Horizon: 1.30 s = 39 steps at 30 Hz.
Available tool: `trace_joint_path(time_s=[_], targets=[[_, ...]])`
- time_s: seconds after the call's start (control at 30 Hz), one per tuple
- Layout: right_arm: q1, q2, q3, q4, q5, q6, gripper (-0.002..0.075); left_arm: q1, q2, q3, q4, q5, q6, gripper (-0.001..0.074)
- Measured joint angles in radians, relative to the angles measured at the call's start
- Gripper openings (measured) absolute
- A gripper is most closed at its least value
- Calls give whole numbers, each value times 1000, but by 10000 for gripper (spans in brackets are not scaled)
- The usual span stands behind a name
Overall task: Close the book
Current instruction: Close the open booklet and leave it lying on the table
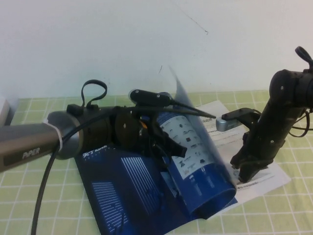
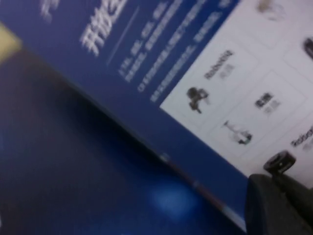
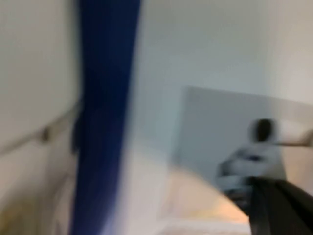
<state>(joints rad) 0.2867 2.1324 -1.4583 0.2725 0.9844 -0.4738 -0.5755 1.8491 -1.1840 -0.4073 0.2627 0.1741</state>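
The book (image 1: 127,191) lies open on the green checked cloth, its blue cover flat at the left. A glossy blue and white page (image 1: 195,147) stands up from the spine and curls over at the front. My left gripper (image 1: 171,147) reaches in from the left and is close against this raised page. The left wrist view is filled by the printed page (image 2: 205,73). My right gripper (image 1: 243,172) points down onto the white right-hand page (image 1: 264,178). In the right wrist view the blue page edge (image 3: 105,117) stands upright and blurred.
The green checked cloth (image 1: 283,215) covers the table up to a white wall behind. A pale box (image 1: 4,112) sits at the far left edge. A black cable (image 1: 41,196) hangs from the left arm towards the front.
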Motion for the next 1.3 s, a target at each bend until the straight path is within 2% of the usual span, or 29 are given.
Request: trace_joint_path(time_s=[0.13,0.37,0.47,0.67,0.9,1.03,1.13,1.3], targets=[[0,-24,-39,-23,15,5,-3,0,0,-77,-2,50,24,-4],[0,-184,-192,-202,61,102,-3,0,0,-138,-2,126,98,-4],[0,-232,-220,-194,81,91,-3,0,0,-140,15,139,104,-4],[0,-245,-226,-57,105,-10,-3,0,-22,-142,13,138,163,-4],[2,-245,-235,15,89,-73,-3,0,-31,-144,-241,75,443,-4],[2,-248,-260,18,121,-93,-3,0,-44,-172,-404,136,667,-4],[2,-252,-284,22,159,-114,-3,-2,-90,-183,-451,167,753,-4],[2,-252,-289,23,178,-135,-3,10,-216,-189,-437,169,783,-4]])
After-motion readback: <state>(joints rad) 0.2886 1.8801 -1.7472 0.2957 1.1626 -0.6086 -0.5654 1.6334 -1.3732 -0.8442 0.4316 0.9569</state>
